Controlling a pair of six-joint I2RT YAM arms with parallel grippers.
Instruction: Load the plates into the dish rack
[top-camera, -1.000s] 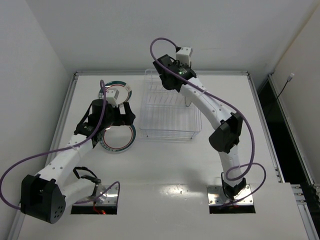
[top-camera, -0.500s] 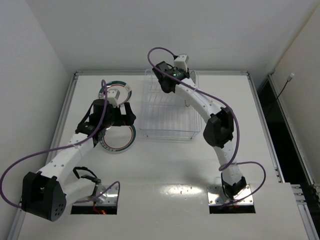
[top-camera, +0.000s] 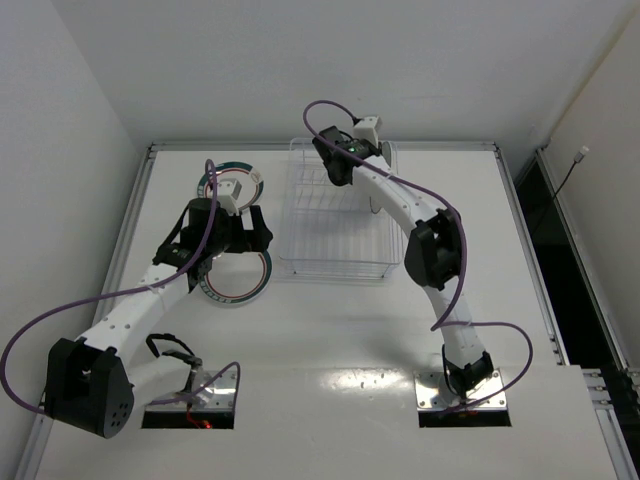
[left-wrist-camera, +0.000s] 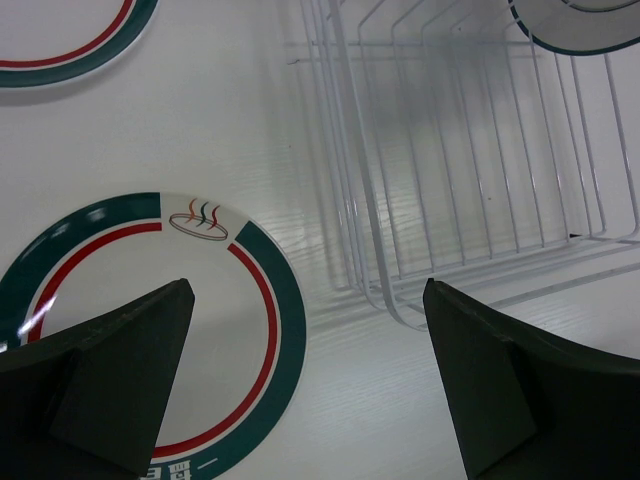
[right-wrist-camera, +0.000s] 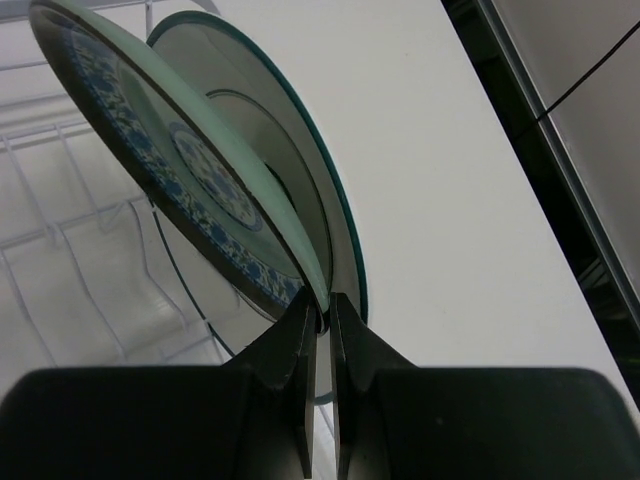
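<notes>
The dish rack (top-camera: 330, 230) sits at the far middle of the table (top-camera: 340, 340). Two plates stand tilted at its far end: the small patterned plate (right-wrist-camera: 200, 185) leaning in front of the teal-rimmed plate (right-wrist-camera: 270, 130). The right gripper (right-wrist-camera: 322, 320) is pinched tight at the patterned plate's lower rim. It looks to be gripping that rim, though the contact is hard to make out from this angle.

Left of the rack, two plates with red rings and green rims lie flat on the table. The near plate (left-wrist-camera: 140, 300) is just beside the rack's near left corner, and the far plate (left-wrist-camera: 50, 25) lies beyond it. The left gripper (left-wrist-camera: 308, 300) hangs over the near plate with its jaws spread wide and nothing in them.

By my reckoning the job is about half done: one plate is seated, one is being set in, and two have not yet been picked up.
</notes>
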